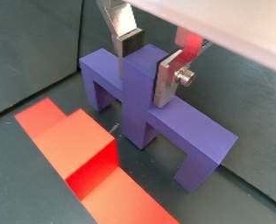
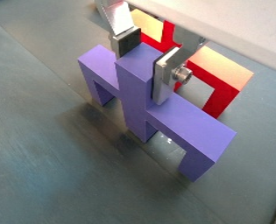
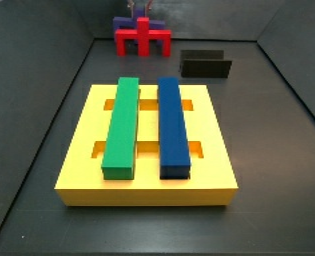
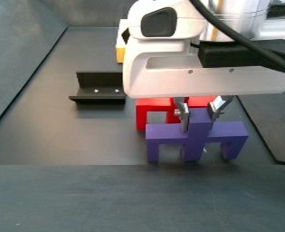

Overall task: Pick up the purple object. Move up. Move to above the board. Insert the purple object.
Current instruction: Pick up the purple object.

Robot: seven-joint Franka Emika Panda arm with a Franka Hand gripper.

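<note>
Purple object [image 2: 146,101] in clamped claw [image 2: 146,59], red piece [image 2: 216,87] just behind.

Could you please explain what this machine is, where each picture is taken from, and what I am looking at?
It is a single robot arm with a two-finger hand. Two cameras ride on its wrist and look down past the fingers; two more stand beside the floor. The hand sits at the purple piece, its silver fingers on either side of the raised middle post; whether they already squeeze it, I cannot tell. A red piece of similar shape stands right beside it. Further off, in a side view, lies a yellow board carrying a green bar and a blue bar, with a black bracket nearby.
</note>
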